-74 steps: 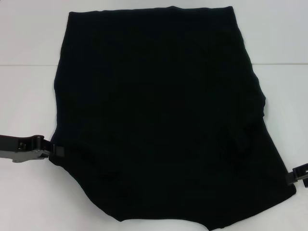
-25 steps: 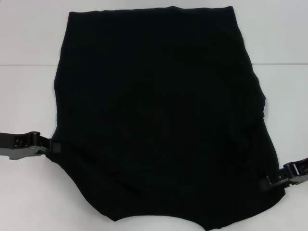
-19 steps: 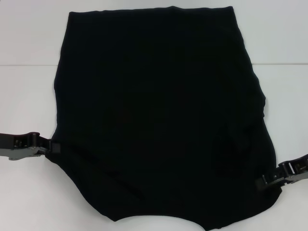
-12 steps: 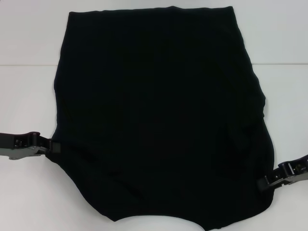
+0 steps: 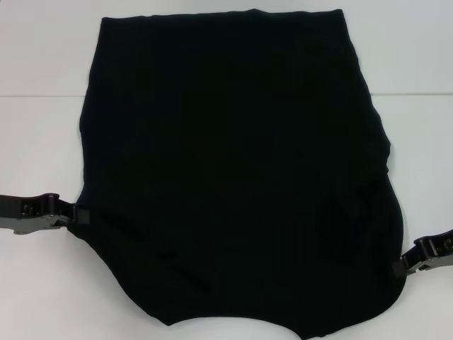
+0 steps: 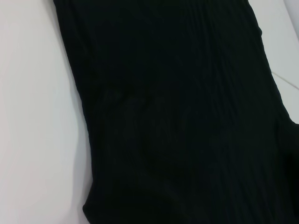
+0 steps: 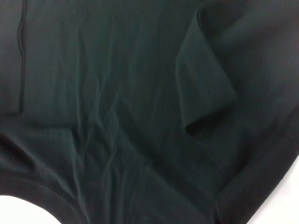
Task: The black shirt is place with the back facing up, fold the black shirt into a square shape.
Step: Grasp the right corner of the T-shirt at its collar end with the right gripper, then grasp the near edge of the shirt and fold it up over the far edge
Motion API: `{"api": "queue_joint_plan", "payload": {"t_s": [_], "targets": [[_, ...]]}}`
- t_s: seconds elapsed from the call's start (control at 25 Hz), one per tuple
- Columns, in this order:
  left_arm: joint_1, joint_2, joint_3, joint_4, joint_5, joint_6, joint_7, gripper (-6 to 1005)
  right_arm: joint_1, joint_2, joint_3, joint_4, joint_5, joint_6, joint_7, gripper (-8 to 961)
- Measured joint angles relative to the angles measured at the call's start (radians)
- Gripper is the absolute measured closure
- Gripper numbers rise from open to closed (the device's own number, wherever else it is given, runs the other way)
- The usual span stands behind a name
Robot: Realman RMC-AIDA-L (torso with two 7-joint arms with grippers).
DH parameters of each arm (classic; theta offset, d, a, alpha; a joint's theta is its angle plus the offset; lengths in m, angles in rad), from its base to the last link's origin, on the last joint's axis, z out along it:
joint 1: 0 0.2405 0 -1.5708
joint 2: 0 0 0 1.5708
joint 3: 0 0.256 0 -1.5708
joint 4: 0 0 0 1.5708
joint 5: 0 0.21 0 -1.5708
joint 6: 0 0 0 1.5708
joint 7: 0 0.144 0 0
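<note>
While the black shirt point(image 5: 233, 170) lies flat on the white surface point(image 5: 42, 142), our left gripper point(image 5: 79, 214) and right gripper point(image 5: 400, 268) touch its near side edges; their fingers' state we cannot tell. Being soft and limp, it wants pinching at hems.

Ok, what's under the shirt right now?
Only the white table shows around the shirt. Whatever lies beneath is covered. The left claw and right claw meet its side edges, tips visible on top of the cloth.
</note>
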Motion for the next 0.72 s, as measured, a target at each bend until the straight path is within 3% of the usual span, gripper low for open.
{"api": "queue_joint_plan", "payload": {"t_s": [0.16, 0.56, 0.72], "targets": [[0.002, 0.000, 0.000, 0.000, 0.000, 0.000, 0.001, 949, -0.001, -0.001, 0.000, 0.000, -0.001, -0.003, 0.000, 893], [0.009, 0.005, 0.012, -0.003, 0.009, 0.079, 0.055, 950, -0.010, -0.011, 0.000, -0.009, -0.003, -0.067, -0.001, 880], [0.027, 0.030, 0.052, -0.003, 0.024, 0.196, 0.088, 950, -0.024, -0.024, -0.002, -0.012, -0.004, -0.115, -0.005, 874]]}}
